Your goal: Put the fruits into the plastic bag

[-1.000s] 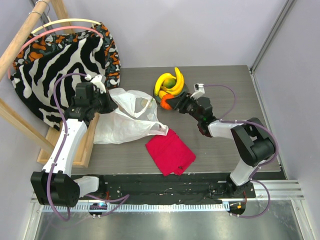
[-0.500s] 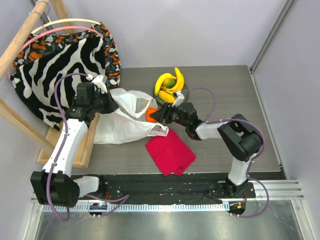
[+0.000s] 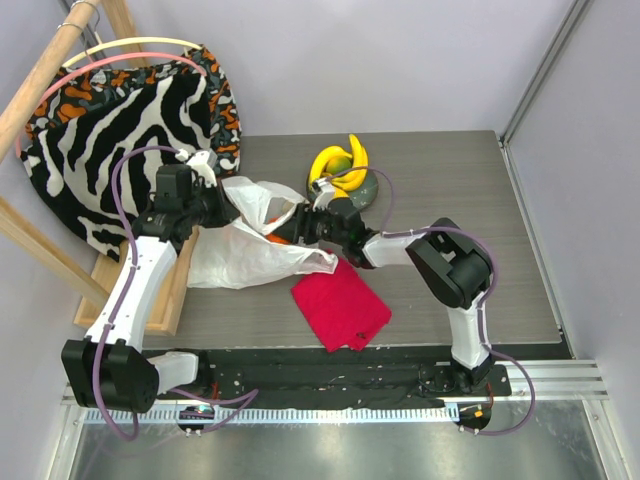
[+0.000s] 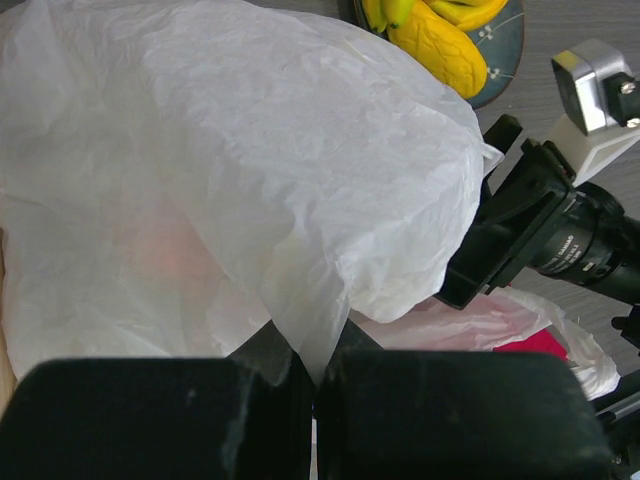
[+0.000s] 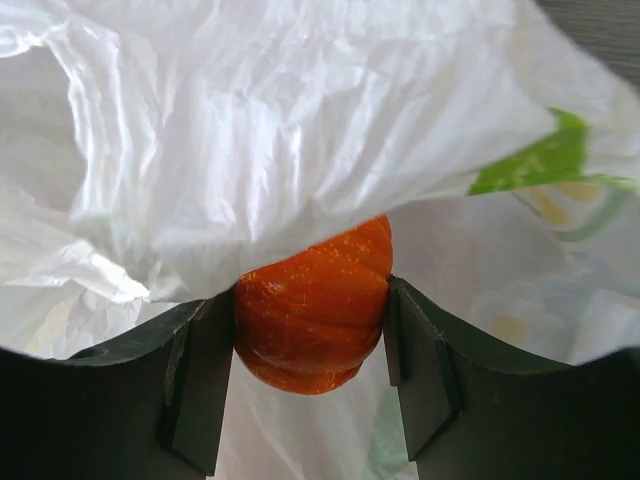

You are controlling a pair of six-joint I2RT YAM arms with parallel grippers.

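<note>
I'm on the top view: the plastic bag (image 3: 250, 258) lies crumpled at nine o'clock on the desk (image 3: 450, 180), its mouth facing three o'clock. My left claw (image 3: 224, 205) sits at the bag's ten o'clock corner. On the left wrist view that claw (image 4: 315, 365) is fully closed, with a fold of the thin white film (image 4: 250, 150) pinched between the jaws and lifted like a tent. My right claw (image 3: 288, 230) reaches in from three o'clock with its tip inside the bag's opening. On the right wrist view the claw (image 5: 312, 345) is about halfway open and clamped on the red-orange fruit (image 5: 318, 300). Each jaw presses one flank of that ribbed round fruit. White film (image 5: 300, 130) drapes over the top of the fruit, and a green leaf print shows at two o'clock. So that fruit is in the bag's mouth and gripped, not lying on the film. A faint pink glow shows through the film on the left wrist view; I can't tell what it is. The bananas (image 3: 340, 160) are on the dark plate (image 3: 370, 186) at twelve o'clock on the desk, just beyond my right arm. The left wrist view shows the bananas (image 4: 440, 40) on the plate (image 4: 505, 50) at one o'clock. A red cloth (image 3: 340, 303) lies flat at seven o'clock, beside the bag's lower edge. Zebra-striped fabric (image 3: 130, 120) hangs off the desk at ten o'clock.
</note>
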